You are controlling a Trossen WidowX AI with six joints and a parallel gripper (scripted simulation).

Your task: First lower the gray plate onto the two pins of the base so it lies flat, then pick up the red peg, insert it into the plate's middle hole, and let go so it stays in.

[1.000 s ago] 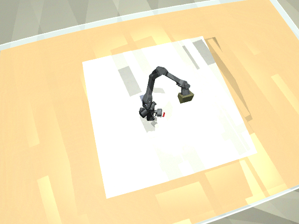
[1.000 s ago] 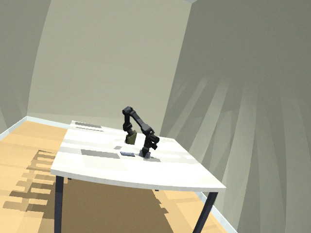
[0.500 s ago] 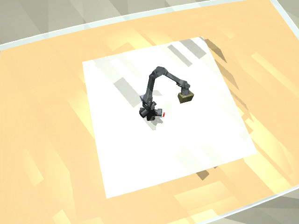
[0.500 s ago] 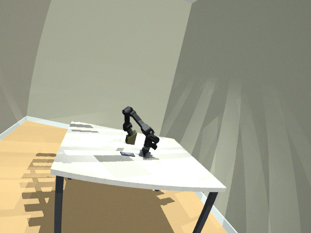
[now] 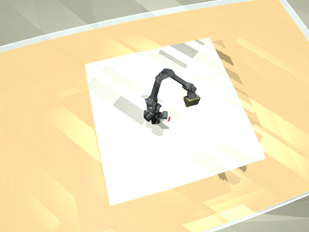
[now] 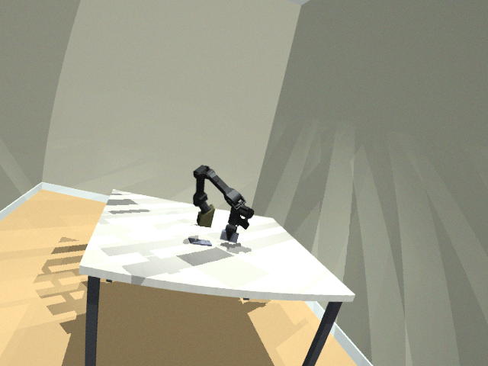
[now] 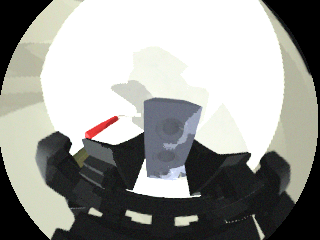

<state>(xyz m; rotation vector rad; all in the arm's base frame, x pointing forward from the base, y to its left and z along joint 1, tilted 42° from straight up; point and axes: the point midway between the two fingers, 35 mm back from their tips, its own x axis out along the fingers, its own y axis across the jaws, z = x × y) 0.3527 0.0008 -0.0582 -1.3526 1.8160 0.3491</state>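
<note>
My gripper (image 7: pixel 172 155) (image 5: pixel 155 119) (image 6: pixel 231 230) is shut on the gray plate (image 7: pixel 171 132) (image 6: pixel 229 236). The fingers grip it on both sides, low over the white table (image 5: pixel 199 139) (image 6: pixel 275 271). The plate shows round holes in the wrist view. The red peg (image 7: pixel 102 127) (image 5: pixel 169 118) lies on the table just to the side of the gripper, apart from it. A flat dark base (image 6: pixel 200 240) lies on the table a short way from the gripper. Its pins are too small to make out.
The arm's olive mounting block (image 5: pixel 192 101) (image 6: pixel 205 217) stands on the table behind the work spot. The table stands on dark legs (image 6: pixel 91 319) over an orange floor.
</note>
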